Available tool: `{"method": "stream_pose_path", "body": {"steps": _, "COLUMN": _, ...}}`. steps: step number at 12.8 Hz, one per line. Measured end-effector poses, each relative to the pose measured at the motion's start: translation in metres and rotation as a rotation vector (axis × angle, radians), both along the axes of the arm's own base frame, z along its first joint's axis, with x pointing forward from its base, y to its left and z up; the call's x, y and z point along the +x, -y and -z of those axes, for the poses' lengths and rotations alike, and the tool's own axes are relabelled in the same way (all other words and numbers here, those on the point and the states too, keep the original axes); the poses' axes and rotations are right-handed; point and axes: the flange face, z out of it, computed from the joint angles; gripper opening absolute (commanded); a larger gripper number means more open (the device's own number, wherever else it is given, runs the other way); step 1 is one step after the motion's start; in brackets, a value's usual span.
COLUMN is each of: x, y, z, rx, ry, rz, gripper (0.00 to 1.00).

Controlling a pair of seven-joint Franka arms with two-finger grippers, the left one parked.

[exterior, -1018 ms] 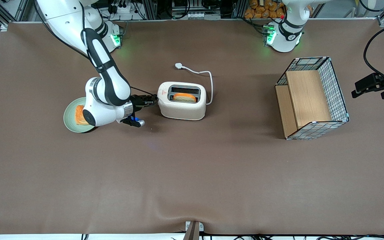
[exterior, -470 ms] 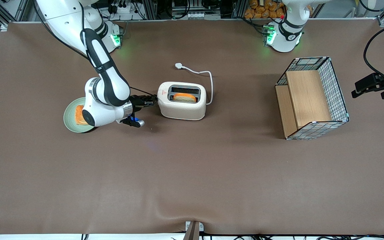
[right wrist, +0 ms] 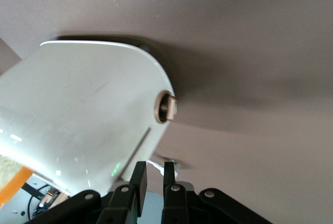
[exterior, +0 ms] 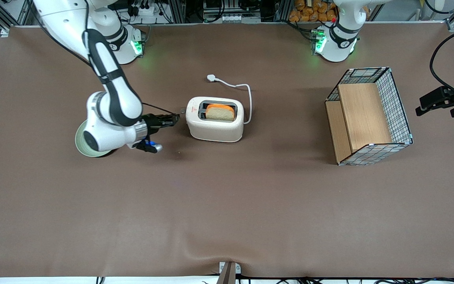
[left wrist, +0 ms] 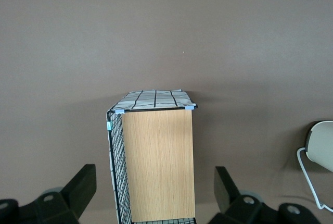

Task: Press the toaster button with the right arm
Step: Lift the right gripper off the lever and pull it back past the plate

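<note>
The cream-white toaster [exterior: 215, 127] stands mid-table with a slice of bread [exterior: 220, 113] risen high in the slot nearer the front camera. Its narrow end with the toaster button [exterior: 182, 110] faces the right arm [exterior: 110, 106]. My gripper [exterior: 175, 117] hovers a short gap away from that end, level with it, fingers slightly open and holding nothing. In the right wrist view the toaster [right wrist: 83, 114] fills much of the picture, the round grey button [right wrist: 166, 108] sticks out of its end, and my gripper [right wrist: 154, 169] is clear of it.
A green plate [exterior: 79, 144] lies under the arm's wrist, mostly hidden. The white cord [exterior: 246, 94] and plug [exterior: 211, 77] trail from the toaster. A wire basket with wooden shelves [exterior: 369, 114] sits toward the parked arm's end, also seen as the basket [left wrist: 156, 166].
The gripper has drawn back from the toaster's narrow end toward the working arm's end. The bread has popped up higher in its slot. The arm now covers the plate's food.
</note>
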Motion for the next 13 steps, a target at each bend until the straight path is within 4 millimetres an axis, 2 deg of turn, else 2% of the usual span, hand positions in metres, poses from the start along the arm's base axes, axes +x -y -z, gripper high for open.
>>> {"method": "stream_pose_path", "body": {"steps": 1, "x": 0.008, "y": 0.014, "z": -0.008, "rx": -0.004, "ry": 0.004, "rz": 0.0, "gripper": 1.0}}
{"method": "stream_pose_path", "body": {"steps": 5, "x": 0.034, "y": 0.068, "z": -0.035, "rx": -0.054, "ry": 0.068, "rz": -0.021, "gripper": 1.0}}
{"method": "stream_pose_path", "body": {"steps": 9, "x": 0.052, "y": 0.095, "z": -0.086, "rx": -0.122, "ry": 0.187, "rz": -0.057, "gripper": 1.0}}
{"method": "stream_pose_path", "body": {"steps": 13, "x": 0.064, "y": 0.11, "z": -0.122, "rx": -0.207, "ry": 0.293, "rz": -0.1, "gripper": 1.0}}
